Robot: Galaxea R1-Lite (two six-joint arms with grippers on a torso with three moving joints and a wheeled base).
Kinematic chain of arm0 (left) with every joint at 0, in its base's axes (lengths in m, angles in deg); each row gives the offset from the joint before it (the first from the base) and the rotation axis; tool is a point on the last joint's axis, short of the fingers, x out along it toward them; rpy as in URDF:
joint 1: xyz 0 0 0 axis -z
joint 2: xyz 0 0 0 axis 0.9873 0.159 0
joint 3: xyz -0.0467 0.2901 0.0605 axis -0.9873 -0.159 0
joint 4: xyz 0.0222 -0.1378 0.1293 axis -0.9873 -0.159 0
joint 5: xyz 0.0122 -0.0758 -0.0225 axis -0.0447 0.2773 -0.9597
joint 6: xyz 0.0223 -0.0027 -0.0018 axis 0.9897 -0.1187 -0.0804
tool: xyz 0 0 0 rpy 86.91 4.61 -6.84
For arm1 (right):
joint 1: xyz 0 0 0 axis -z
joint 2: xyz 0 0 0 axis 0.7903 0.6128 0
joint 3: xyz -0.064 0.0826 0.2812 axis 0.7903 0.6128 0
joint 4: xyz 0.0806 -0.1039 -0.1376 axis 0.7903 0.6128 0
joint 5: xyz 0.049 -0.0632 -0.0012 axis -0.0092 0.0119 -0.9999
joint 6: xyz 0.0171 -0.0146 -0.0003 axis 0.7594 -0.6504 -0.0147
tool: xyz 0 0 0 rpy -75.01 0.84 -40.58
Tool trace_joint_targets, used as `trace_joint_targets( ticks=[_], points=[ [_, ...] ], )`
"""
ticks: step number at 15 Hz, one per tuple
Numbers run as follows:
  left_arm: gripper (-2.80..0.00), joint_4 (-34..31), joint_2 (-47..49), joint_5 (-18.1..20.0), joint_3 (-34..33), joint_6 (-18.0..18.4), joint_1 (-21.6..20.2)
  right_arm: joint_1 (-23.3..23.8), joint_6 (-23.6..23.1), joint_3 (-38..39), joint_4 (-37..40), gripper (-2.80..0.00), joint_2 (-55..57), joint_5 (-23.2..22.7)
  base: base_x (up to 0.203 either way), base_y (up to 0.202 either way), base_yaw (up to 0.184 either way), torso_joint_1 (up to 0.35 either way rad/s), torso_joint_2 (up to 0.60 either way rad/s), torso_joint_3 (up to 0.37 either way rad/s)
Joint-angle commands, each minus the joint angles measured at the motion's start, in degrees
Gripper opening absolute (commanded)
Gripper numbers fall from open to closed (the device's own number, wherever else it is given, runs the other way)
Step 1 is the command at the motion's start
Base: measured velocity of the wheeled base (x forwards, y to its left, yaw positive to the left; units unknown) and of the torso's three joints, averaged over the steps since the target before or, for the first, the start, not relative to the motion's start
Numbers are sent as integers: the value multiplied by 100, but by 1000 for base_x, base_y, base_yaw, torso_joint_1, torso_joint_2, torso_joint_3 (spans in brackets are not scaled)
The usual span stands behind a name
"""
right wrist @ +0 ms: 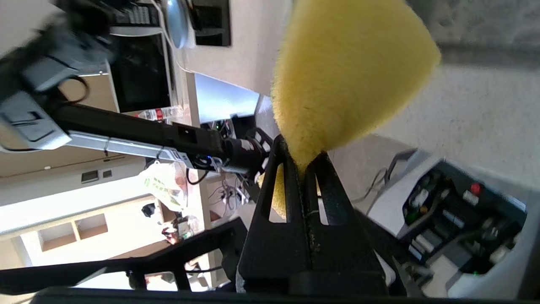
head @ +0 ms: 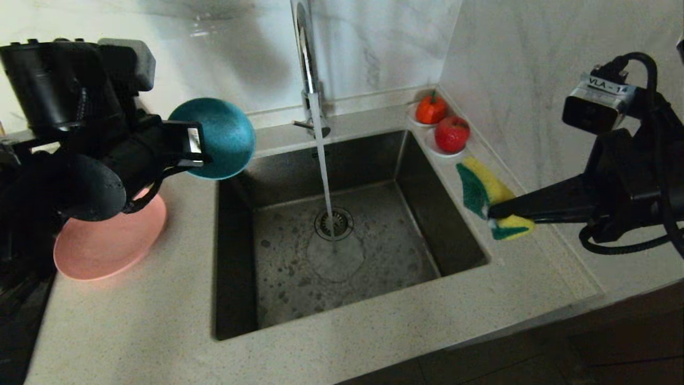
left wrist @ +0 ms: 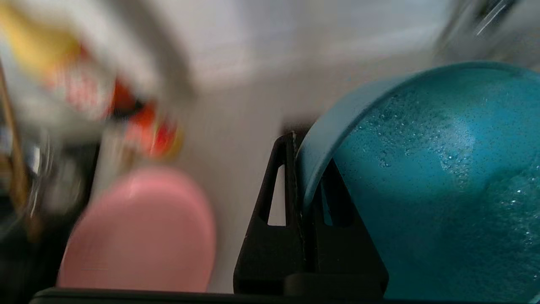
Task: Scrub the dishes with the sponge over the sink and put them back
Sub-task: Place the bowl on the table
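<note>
1. Readable text: white tag (head: 607, 85) on the right arm, "VLA - 1…" (rest cut off).
2. Speckled beige countertop (head: 160, 321), marble-look walls; tap (head: 307, 59) running into the sink (head: 427, 214).
3. Left gripper (head: 193, 148) clamped on the teal bowl's (head: 224, 136) rim, held at the sink's left edge.
4. Right gripper (head: 494, 213) pinched tight on the sponge (head: 483, 187), above the sink's right rim.
5. Pink plate (head: 107, 240) on the counter, left of the sink.

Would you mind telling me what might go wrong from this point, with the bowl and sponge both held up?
The left gripper pinches only the rim of the wet teal bowl, held above the counter edge left of the sink; it may slip and drop. The right gripper squeezes the sponge near one end, so scrubbing could pull it free. Water from the running tap may splash.
</note>
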Motion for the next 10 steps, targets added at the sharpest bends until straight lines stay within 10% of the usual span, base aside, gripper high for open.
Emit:
trace_joint_targets(
  ticks=[1, 5, 10],
  points=[
    [-280, -2390, -127, -51, 561, -750, -317, 9, 16, 131, 0, -280, -58, -24, 0, 0, 0, 0, 0, 0],
    [-280, -5474, -359, 903, 1790, -2441, -1368, 43, -66, 305, -35, -280, -37, -28, 0, 0, 0, 0, 0, 0],
    [-280, -6202, -535, 1646, 2142, -3039, -2819, 152, -183, 590, -255, -280, -38, -33, 0, 0, 0, 0, 0, 0]
  ],
)
